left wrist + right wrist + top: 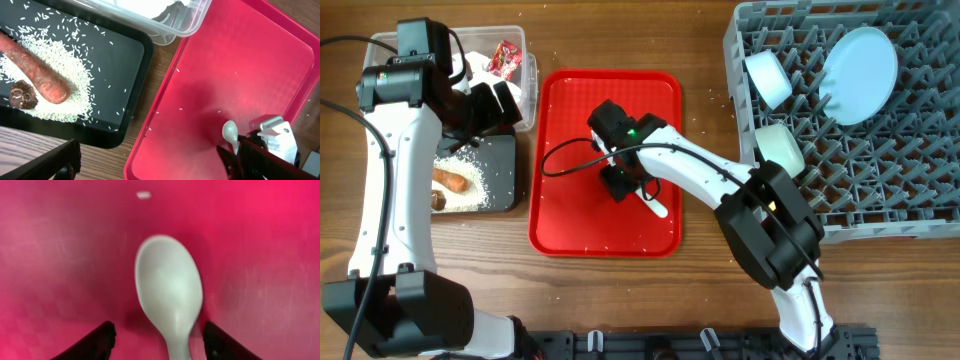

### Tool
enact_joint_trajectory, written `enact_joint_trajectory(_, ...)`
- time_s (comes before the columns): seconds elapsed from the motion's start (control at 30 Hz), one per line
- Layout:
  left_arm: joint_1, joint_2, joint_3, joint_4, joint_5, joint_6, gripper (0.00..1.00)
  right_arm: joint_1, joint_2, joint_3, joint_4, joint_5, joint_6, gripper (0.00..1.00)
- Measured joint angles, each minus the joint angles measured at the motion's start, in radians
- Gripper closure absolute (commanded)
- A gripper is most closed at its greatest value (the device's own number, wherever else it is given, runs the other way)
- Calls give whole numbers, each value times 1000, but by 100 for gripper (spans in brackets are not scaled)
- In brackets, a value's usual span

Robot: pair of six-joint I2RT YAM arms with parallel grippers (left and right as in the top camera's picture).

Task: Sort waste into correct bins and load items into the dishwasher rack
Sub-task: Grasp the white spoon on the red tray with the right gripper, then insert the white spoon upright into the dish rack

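White plastic spoon (170,290) lies flat on the red serving tray (560,120), bowl up, a little right of the tray's middle, with its handle running toward the tray's near right corner. The right fingers (95,341) stand apart, one on each side of the narrow neck where bowl meets handle. Red shows between each fingertip and the plastic, so nothing is gripped yet.

The step in hand looks like picking up the spoon for the dishwasher rack (920,200). The spoon is thin, smooth and low against the tray, so the fingertips should sit right down at tray level before they meet. Pinch too high and the neck will likely squirt out or tip. The spoon sits slightly nearer the right-hand fingertip, so a small shift to centre it should stop it skidding as they close. Squeeze across the neck rather than the wide bowl, then lift straight up before swinging toward the rack. There the pale-blue plate (860,60) and two bowls already stand among the pegs.

The left fingers (45,165) are spread wide and empty, above where the clear bin meets the back edge of the black tray (125,60), which holds the carrot piece (35,72) and rice (65,55). They are well clear of the spoon.
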Motion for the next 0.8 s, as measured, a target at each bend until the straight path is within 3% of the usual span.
enact_joint_trajectory(0.03,0,0,0,0,0,0,0,0,0,-3,9,0,-2,93)
enact_joint_trajectory(0.07,0,0,0,0,0,0,0,-1,0,-6,13,0,-2,96)
enact_joint_trajectory(0.33,0,0,0,0,0,0,0,-8,-9,-10,-27,-23,18,96)
enact_joint_trajectory(0.47,0,0,0,0,0,0,0,-51,-51,-2,-198,-42,36,96)
enact_joint_trajectory(0.57,0,0,0,0,0,0,0,-167,-241,39,-298,-11,36,96)
enact_joint_trajectory(0.73,0,0,0,0,0,0,0,-493,-636,108,-425,190,3,96)
enact_joint_trajectory(0.8,0,0,0,0,0,0,0,-607,-680,109,-446,242,-30,96)
